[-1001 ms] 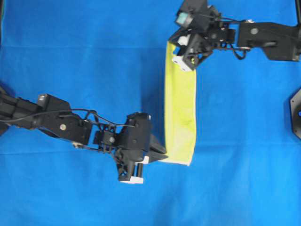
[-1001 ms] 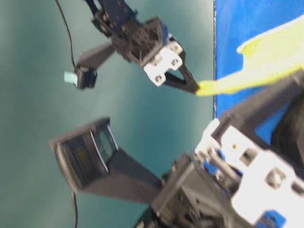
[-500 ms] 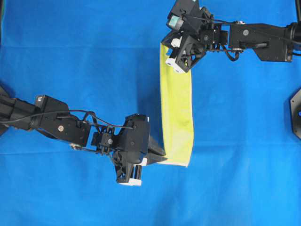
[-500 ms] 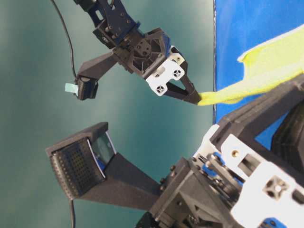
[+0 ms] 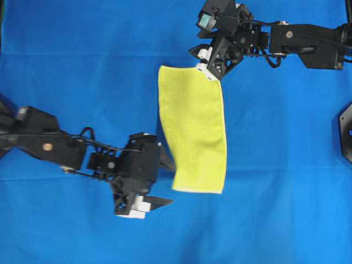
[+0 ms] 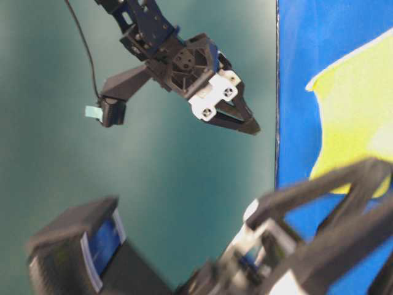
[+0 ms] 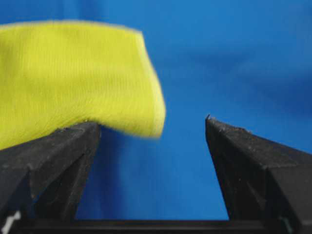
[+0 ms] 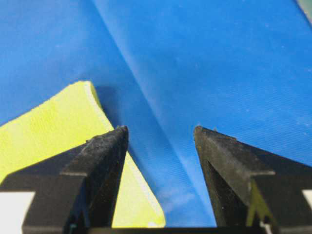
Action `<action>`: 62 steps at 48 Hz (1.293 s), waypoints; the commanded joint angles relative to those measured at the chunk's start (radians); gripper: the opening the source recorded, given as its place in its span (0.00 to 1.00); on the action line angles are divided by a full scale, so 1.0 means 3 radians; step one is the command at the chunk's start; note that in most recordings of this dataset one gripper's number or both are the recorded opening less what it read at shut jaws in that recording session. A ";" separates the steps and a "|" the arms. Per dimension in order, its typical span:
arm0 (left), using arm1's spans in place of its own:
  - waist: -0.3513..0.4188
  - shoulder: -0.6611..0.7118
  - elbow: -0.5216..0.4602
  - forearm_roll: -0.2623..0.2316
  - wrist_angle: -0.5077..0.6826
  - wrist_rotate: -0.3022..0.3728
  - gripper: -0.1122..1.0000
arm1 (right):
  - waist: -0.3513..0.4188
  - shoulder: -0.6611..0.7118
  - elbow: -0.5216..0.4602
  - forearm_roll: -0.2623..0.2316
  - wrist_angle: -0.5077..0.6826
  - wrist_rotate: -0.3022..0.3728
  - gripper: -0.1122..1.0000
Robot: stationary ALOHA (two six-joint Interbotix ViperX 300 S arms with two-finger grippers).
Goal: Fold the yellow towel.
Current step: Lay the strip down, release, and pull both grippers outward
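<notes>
The yellow towel (image 5: pixel 192 129) lies flat on the blue table covering (image 5: pixel 82 66) as a tall rectangle, with nothing holding it. My left gripper (image 5: pixel 164 182) stands open just left of its near left corner; in the left wrist view the towel (image 7: pixel 68 78) edge shows beyond the left finger (image 7: pixel 58 151) and the gripper (image 7: pixel 153 127) has only blue cloth in its gap. My right gripper (image 5: pixel 203 62) is open at the far right corner. In the right wrist view the towel (image 8: pixel 53 126) corner lies under the left finger (image 8: pixel 100 161) of the open gripper (image 8: pixel 161 129).
A black mount (image 5: pixel 345 132) sits at the right edge of the table. In the table-level view the table's edge (image 6: pixel 276 123) runs vertically with a teal backdrop beyond it, the right gripper (image 6: pixel 242 123) hangs open above it, and the towel (image 6: pixel 356 117) lies flat.
Both grippers have opened and let go of the towel. The lifted layer has dropped leftward and now lies flat and wider. The left gripper has drawn back to the left.
</notes>
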 commanded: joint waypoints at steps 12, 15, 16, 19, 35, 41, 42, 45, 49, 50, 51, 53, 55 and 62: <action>0.0036 -0.1023 0.0394 0.0005 0.0481 -0.0020 0.83 | 0.0133 -0.0695 0.0225 0.0010 0.0143 0.0051 0.64; 0.0087 -0.1237 0.0511 0.0010 0.0455 -0.0020 0.83 | 0.0199 -0.0854 0.0317 0.0015 0.0128 0.0066 0.64; 0.0112 -0.1304 0.0552 0.0005 0.0440 -0.0020 0.83 | 0.0225 -0.0941 0.0368 0.0020 0.0118 0.0077 0.64; 0.0199 -0.1508 0.0675 0.0010 0.0358 -0.0010 0.83 | 0.0286 -0.1115 0.0470 0.0026 0.0077 0.0107 0.64; 0.0701 -0.2413 0.1355 0.0015 -0.0281 0.0194 0.83 | 0.0348 -0.2132 0.1227 0.0020 -0.0496 0.0133 0.64; 0.0828 -0.2562 0.1590 0.0015 -0.0486 0.0230 0.83 | 0.0343 -0.2378 0.1549 0.0026 -0.0890 0.0133 0.64; 0.0849 -0.2572 0.1621 0.0015 -0.0527 0.0230 0.83 | 0.0343 -0.2408 0.1590 0.0026 -0.0961 0.0133 0.64; 0.0900 -0.2587 0.1698 0.0015 -0.0665 0.0225 0.83 | 0.0322 -0.2459 0.1682 0.0031 -0.1115 0.0133 0.64; 0.0915 -0.2582 0.1703 0.0015 -0.0721 0.0225 0.83 | 0.0312 -0.2470 0.1687 0.0031 -0.1104 0.0133 0.64; 0.0915 -0.2582 0.1698 0.0015 -0.0731 0.0225 0.83 | 0.0312 -0.2470 0.1682 0.0031 -0.1094 0.0133 0.64; 0.0915 -0.2577 0.1692 0.0020 -0.0736 0.0225 0.83 | 0.0312 -0.2465 0.1677 0.0031 -0.1079 0.0133 0.64; 0.0915 -0.2567 0.1692 0.0015 -0.0747 0.0230 0.83 | 0.0307 -0.2459 0.1677 0.0031 -0.1069 0.0133 0.64; 0.0915 -0.2567 0.1692 0.0015 -0.0747 0.0230 0.83 | 0.0302 -0.2454 0.1672 0.0036 -0.1069 0.0133 0.64; 0.0920 -0.2557 0.1682 0.0015 -0.0772 0.0225 0.83 | 0.0302 -0.2419 0.1641 0.0036 -0.1058 0.0138 0.64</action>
